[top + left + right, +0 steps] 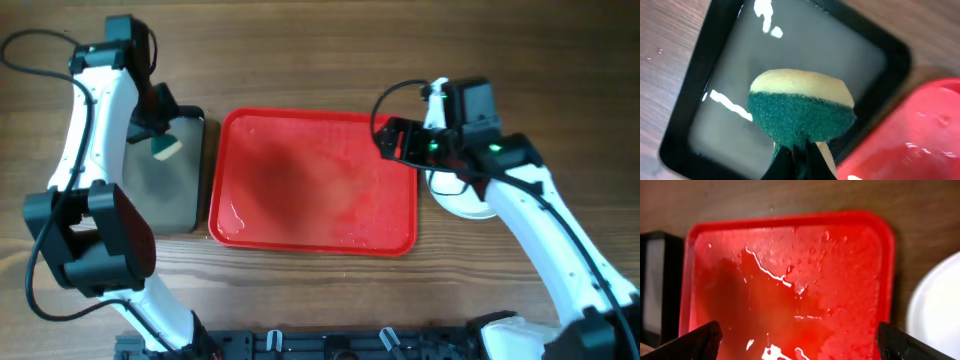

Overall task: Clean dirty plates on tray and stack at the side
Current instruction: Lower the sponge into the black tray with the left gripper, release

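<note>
The red tray lies mid-table, wet, with no plate on it; it fills the right wrist view. A white plate sits on the table right of the tray, partly under my right arm; its edge shows in the right wrist view. The mint-blue plates cannot be told apart from it. My right gripper is open and empty over the tray's right rear corner. My left gripper is shut on a green and yellow sponge above the black tray.
The black metal tray with shallow water stands left of the red tray, almost touching it. Bare wooden table lies all around. A dark rail runs along the front edge.
</note>
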Robot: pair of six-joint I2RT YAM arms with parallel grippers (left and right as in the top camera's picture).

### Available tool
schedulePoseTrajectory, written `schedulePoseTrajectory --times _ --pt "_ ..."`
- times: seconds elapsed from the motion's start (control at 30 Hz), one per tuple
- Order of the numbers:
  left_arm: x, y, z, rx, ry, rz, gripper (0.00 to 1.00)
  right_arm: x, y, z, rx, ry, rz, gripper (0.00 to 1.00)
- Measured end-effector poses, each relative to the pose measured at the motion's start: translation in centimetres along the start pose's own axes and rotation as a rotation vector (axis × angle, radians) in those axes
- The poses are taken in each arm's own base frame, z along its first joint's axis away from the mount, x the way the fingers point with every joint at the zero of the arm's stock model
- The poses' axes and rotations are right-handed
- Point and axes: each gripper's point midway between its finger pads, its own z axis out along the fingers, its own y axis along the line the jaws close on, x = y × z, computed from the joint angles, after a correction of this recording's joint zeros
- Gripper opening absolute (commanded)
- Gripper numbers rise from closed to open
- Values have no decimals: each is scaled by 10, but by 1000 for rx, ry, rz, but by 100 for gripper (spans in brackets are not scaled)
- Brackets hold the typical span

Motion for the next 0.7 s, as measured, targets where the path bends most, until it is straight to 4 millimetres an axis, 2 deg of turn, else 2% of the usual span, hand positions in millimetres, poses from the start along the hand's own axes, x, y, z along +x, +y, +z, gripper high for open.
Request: schedulePoseTrajectory --times 0.1,0.27,0.33,0.5,0.7 --pt "13 11 36 -16 29 -23 4 9 2 14 6 44 3 100" --pt "25 27 83 -16 20 -72 4 11 1 18 9 56 9 100" --pt "29 34 96 -15 12 -93 8 11 2 18 9 54 10 100" --pt "29 35 101 -6 -13 -116 28 11 2 18 9 53 16 100" --pt "27 33 102 6 -23 -143 27 11 2 18 9 53 16 99"
